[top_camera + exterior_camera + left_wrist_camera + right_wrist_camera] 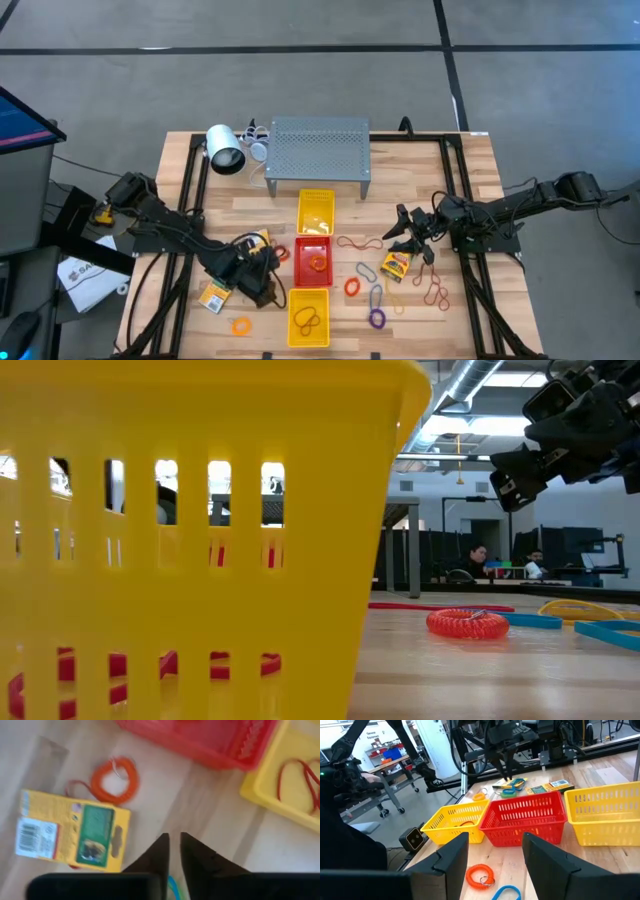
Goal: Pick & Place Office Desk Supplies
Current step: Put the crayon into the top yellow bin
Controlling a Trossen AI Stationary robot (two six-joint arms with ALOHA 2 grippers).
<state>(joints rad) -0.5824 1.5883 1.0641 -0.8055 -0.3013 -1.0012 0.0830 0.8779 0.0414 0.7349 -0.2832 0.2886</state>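
Wooden table (pixel 470 200) on a grey floor, with three trays in a line down the middle and small supplies scattered on both sides. Nearest, the front yellow tray (pixel 292 330), already holding a red rubber band (pixel 300 775). Just beside it the left gripper (pixel 174 840), low over the wood, fingers parted only by a narrow slit and pinching nothing. Close ahead of it a yellow card packet (pixel 70 830), lying flat, with an orange coil (pixel 115 780) touching its edge. Likely trouble here: with so thin a gap, could slide the flat packet along the board instead of lifting it, or hook the coil and drag both together. Farther, past the red tray (pixel 313 258), the right gripper (pixel 408 232), partly open and empty, above another packet (pixel 397 265) among loose bands; could catch two loops at once. Hard to make out: something blue under the left fingers, cut off by the picture's edge; print on the packets not readable; most of the low view blocked by the yellow tray's wall.
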